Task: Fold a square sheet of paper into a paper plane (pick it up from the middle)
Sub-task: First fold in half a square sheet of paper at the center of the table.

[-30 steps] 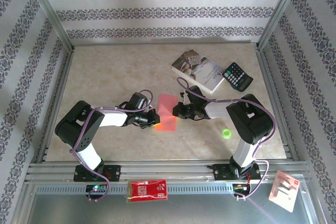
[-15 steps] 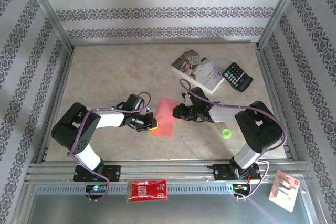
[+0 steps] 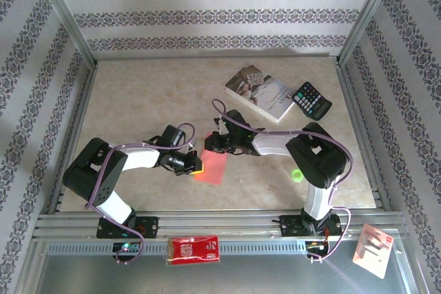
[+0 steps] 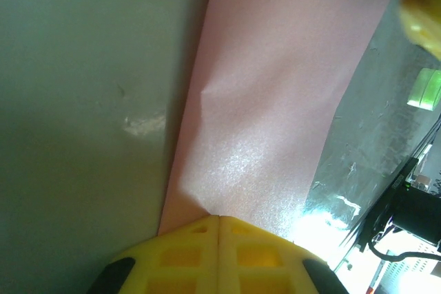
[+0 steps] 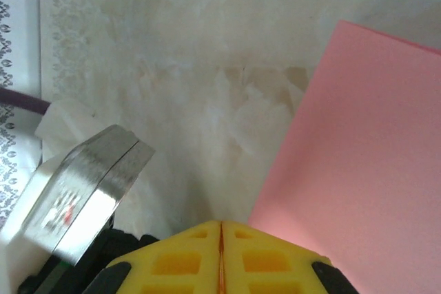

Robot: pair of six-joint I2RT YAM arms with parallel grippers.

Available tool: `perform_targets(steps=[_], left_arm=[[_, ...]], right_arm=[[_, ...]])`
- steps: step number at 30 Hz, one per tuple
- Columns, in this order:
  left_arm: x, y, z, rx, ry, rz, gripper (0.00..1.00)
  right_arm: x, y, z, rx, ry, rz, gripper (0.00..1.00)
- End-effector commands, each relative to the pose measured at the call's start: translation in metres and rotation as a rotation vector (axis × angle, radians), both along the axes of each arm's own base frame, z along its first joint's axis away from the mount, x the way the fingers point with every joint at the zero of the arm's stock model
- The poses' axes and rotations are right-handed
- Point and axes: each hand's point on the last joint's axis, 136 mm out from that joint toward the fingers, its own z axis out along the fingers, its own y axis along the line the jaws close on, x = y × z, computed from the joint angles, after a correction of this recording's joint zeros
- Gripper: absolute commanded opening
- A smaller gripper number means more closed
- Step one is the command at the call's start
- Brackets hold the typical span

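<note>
**Gripping the square sheet of paper (image 3: 213,169) in your left pincer (image 3: 196,166)**

Your left pincer is fully closed. Its yellow fingers (image 4: 186,256) press flat together and one end of the pink sheet is clamped in the seam. In the left wrist view the paper runs straight away from those tips, with a small crease just ahead of them. Nearer to the arm bases than this pincer, a red packet (image 3: 194,249) with white print lies on the front rail.

From above, the sheet shows as a pink oblong just to the right of the left pincer and touching it, at the middle of the desk (image 3: 138,101). You cannot tell from these views whether it lies flat or is partly raised.

Your right pincer (image 3: 211,144) sits at the far end of the sheet, just beyond the left one. Its yellow fingers (image 5: 272,266) are almost closed. In the right wrist view the paper lies to the right of the tips and its edge runs down to the right finger. Whether that edge is actually caught cannot be told.

Beyond and to the right of the right pincer lies a paperback book (image 3: 260,93), with a black calculator (image 3: 312,100) just beside its right edge. A small roll of green tape lies on the desk to the right of this pincer, beside the right arm.
</note>
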Motion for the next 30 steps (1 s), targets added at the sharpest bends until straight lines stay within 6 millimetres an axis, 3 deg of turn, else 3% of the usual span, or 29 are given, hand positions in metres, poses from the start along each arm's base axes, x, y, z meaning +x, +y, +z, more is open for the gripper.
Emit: perform_targets(steps=[1, 8, 12, 20, 30], left_arm=[[-0.029, 0.027, -0.028, 0.131, 0.12, 0.015, 0.0], [-0.028, 0.027, -0.026, 0.132, 0.114, 0.016, 0.0], [-0.031, 0.029, -0.027, 0.141, 0.12, 0.013, 0.0], [-0.049, 0.045, -0.045, 0.222, 0.175, -0.005, 0.0], [-0.055, 0.05, -0.05, 0.25, 0.189, -0.019, 0.0]], right_arm=[[-0.002, 0.019, -0.001, 0.023, 0.02, 0.022, 0.08], [-0.008, 0.025, -0.021, -0.024, 0.063, 0.039, 0.07], [-0.005, 0.017, -0.037, -0.088, 0.084, 0.02, 0.06], [0.017, -0.005, -0.056, -0.177, 0.09, -0.045, 0.03], [0.045, -0.015, -0.058, -0.176, 0.093, -0.098, 0.03]])
